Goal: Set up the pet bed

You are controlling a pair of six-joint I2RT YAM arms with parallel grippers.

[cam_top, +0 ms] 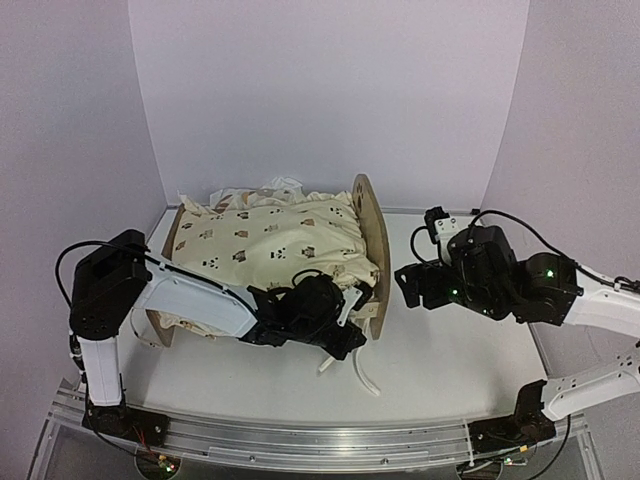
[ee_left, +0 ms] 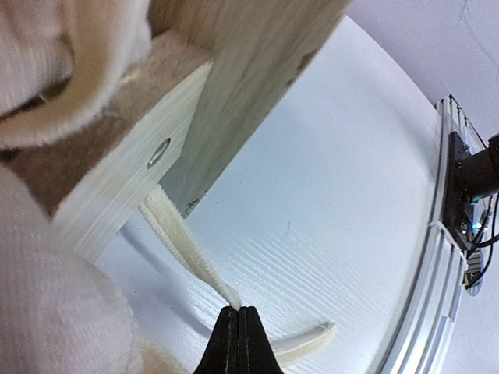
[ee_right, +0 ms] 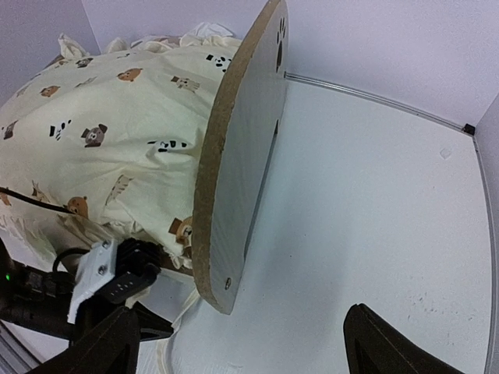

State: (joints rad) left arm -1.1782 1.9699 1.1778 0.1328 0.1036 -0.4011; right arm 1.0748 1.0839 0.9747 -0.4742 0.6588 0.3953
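The pet bed (cam_top: 368,230) stands toward the counter's (cam_top: 450,350) far left, a quilt (cam_top: 270,240) heaped over it. My left tool (ee_left: 238,312) is clamped on a cream tie strap (ee_left: 183,241) under the bed's near corner. My right tool (ee_right: 242,343) gapes empty, facing the end board (ee_right: 238,179). I judge this the dressing step: next, draw the strap taut without dragging the frame, with the right tool steadying the board
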